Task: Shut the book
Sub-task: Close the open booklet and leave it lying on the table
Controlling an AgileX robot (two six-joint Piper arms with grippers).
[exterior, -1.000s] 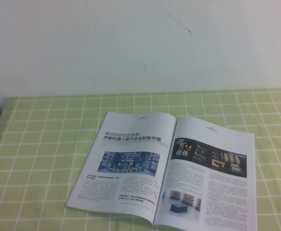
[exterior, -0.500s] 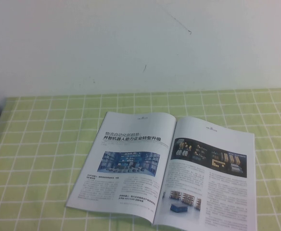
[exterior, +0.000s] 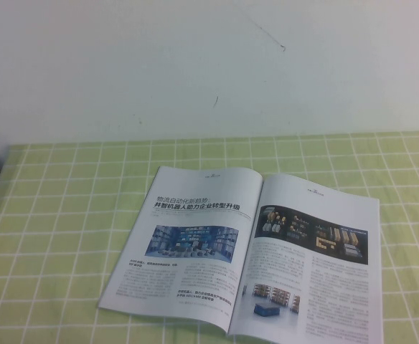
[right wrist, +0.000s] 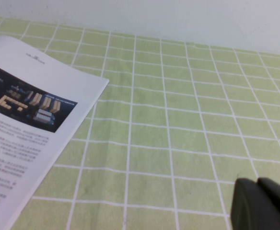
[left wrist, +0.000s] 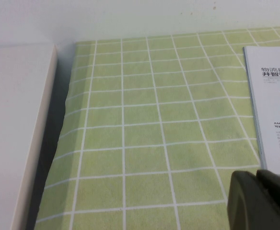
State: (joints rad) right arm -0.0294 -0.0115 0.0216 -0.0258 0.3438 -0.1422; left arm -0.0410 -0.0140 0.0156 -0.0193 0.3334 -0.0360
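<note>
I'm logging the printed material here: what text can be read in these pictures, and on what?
"物流自动化新趋势:" headline, left page of the book.
"井智机器人助力企业转型升级" bold line under it.
Body text and captions: too small to read.
No text shows on the left gripper or right gripper, each over the cloth beside the book.

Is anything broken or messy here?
Nothing is broken or spilled. The open book lies flat but crooked against the green checked cloth. The left gripper is beside its left page, the right gripper beside its right page.
</note>
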